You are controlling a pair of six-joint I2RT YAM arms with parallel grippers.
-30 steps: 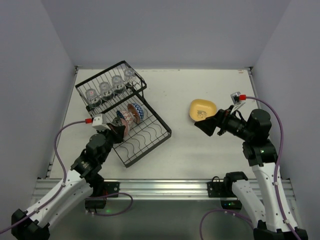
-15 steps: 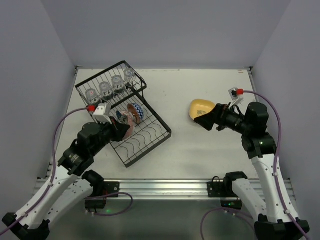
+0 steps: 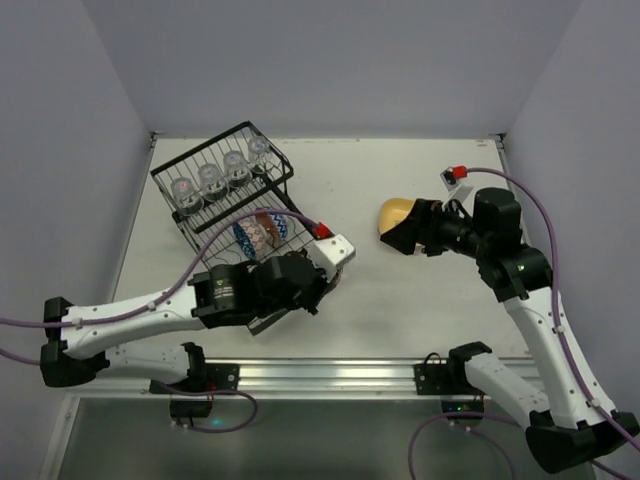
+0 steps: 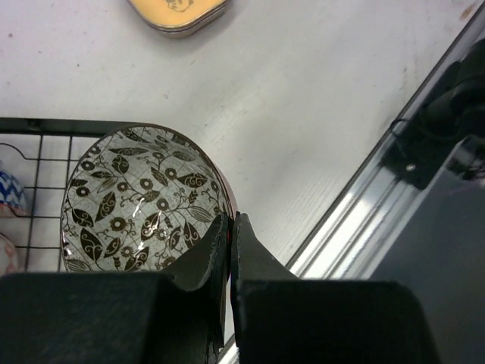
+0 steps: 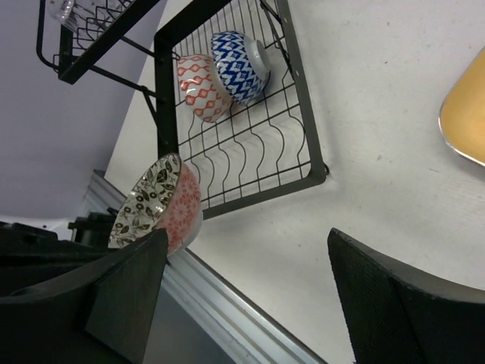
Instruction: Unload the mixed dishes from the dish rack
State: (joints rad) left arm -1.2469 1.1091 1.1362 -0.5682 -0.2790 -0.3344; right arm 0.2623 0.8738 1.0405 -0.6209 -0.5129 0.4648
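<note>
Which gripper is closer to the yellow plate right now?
Right. The right gripper hangs open at the yellow plate's edge; the left gripper is well away by the dish rack's near corner, shut on a leaf-patterned bowl.

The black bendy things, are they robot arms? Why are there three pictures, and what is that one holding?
Yes, they are two robot arms, each ending in a two-finger pincher called a gripper. One picture looks down from above; the other two come from small cameras on the wrists. The left gripper pinches the rim of a leaf-patterned bowl near a corner of the black wire dish rack. The right gripper is open, close to a yellow plate on the white table. In the rack are a blue bowl, a pink bowl and four glass cups.
</note>
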